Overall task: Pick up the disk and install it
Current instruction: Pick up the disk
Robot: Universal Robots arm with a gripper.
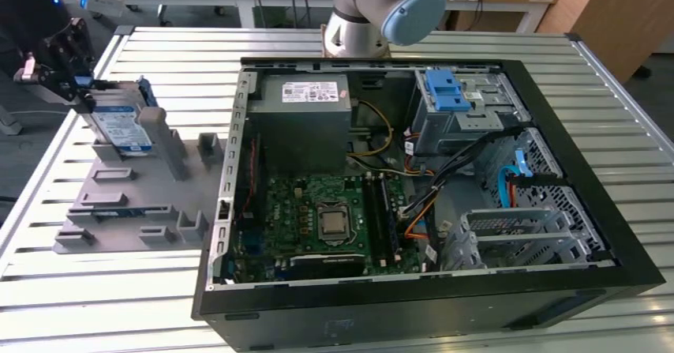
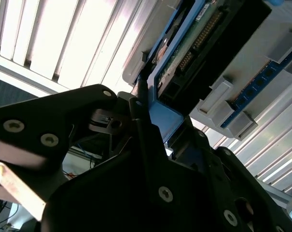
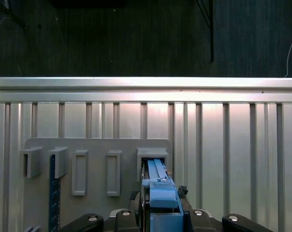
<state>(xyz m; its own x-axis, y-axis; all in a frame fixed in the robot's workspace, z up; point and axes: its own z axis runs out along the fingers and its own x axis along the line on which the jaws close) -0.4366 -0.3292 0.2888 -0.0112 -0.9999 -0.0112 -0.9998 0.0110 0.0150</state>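
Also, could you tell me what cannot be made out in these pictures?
Disk lower edge: exterior view, sunk in the grey holder.
Disk label: first wrist view, seen edge-on.
Arm above its base: exterior view, cut by top edge.
Cage interior: exterior view, under its blue latch.

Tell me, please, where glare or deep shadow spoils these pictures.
Second wrist view: the slatted table is blown out by glare, and the gripper at the disk is nearly a black silhouette. First wrist view: the background beyond the table is very dark. Exterior view: even light, mild shadow inside the computer case.
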